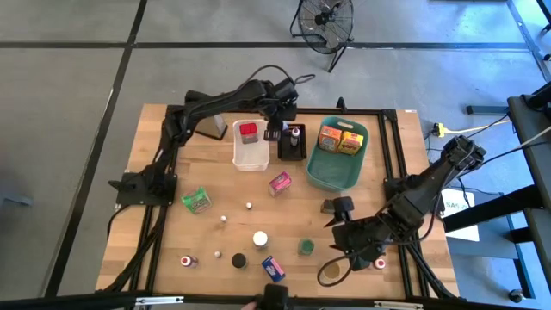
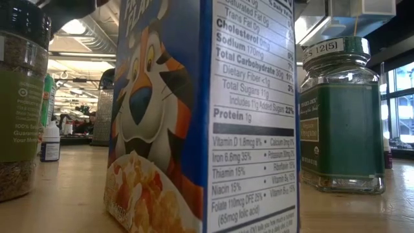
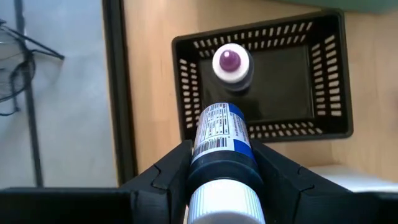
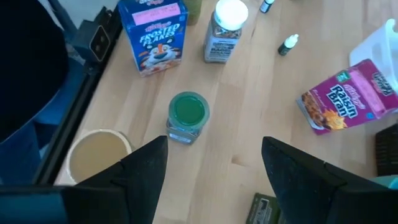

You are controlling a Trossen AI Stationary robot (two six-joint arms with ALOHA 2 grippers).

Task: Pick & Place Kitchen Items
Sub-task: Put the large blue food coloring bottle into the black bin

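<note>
My left gripper (image 3: 222,148) hangs over the black tray (image 3: 333,74) at the table's far side and is shut on a small bottle (image 3: 221,127) with a blue label and a white cap. A second bottle (image 3: 231,62), with a white and purple cap, stands in that tray. My right gripper (image 4: 214,165) is open over the table's near right, with nothing between its fingers. Ahead of it stand a green-lidded jar (image 4: 186,115), a Frosted Flakes box (image 4: 154,34) and a white-lidded spice jar (image 4: 225,28). A pink Raisin Bran box (image 4: 348,96) stands upright. My left gripper pinches the bottle's dark body (image 3: 224,167) between its two fingers, just below the white cap. The fingers slant down from the table's left side. The bottle lies along them, base toward the tray and cap toward the wrist, lifted clear above the tray.
A white bin (image 1: 250,155) with a red item stands left of the tray. A teal basket (image 1: 331,176) with orange and yellow boxes stands to its right. A green packet (image 1: 196,200), small bottles and jars dot the near half. A tan disc (image 4: 99,155) lies near my right gripper.
</note>
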